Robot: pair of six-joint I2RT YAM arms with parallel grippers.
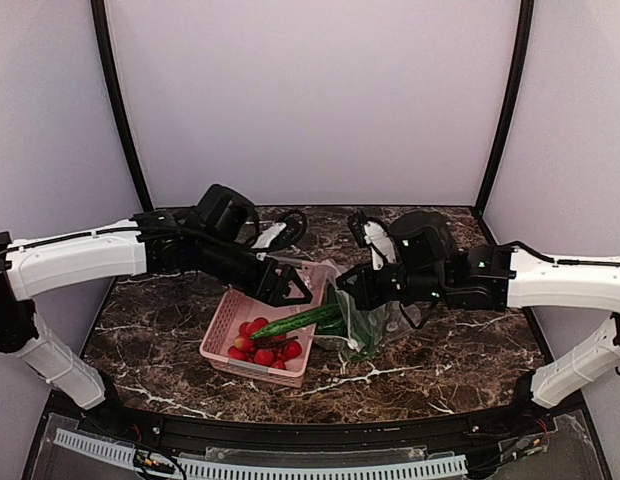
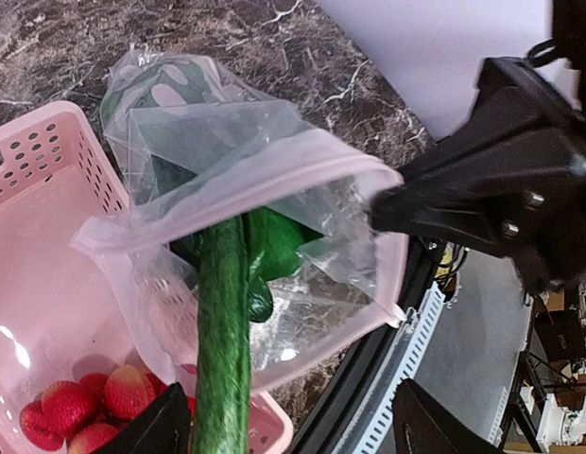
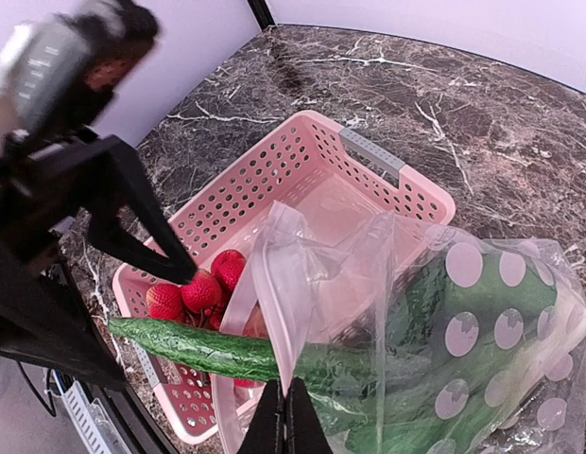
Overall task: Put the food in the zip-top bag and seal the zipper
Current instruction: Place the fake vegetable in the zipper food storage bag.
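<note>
Cucumber (image 1: 295, 322) lies with its front half inside the zip-top bag (image 2: 274, 142) and its tail out over the rim of the pink basket (image 1: 222, 330). Its long axis runs from the left gripper (image 1: 293, 293) toward the right gripper (image 3: 288, 416). The left jaws stand wide open around the tail and grip nothing. The right jaws are closed on the edge of the bag's mouth. The left arm is nearer to the tail, so a push along this axis seems to be needed.

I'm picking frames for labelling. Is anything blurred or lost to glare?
Top external: evenly lit, sharp. Right wrist: left arm at upper left smeared; zip-top bag and cucumber crisp. Left wrist: pale sheen on the bag; right gripper a dark, low-detail shape.
</note>
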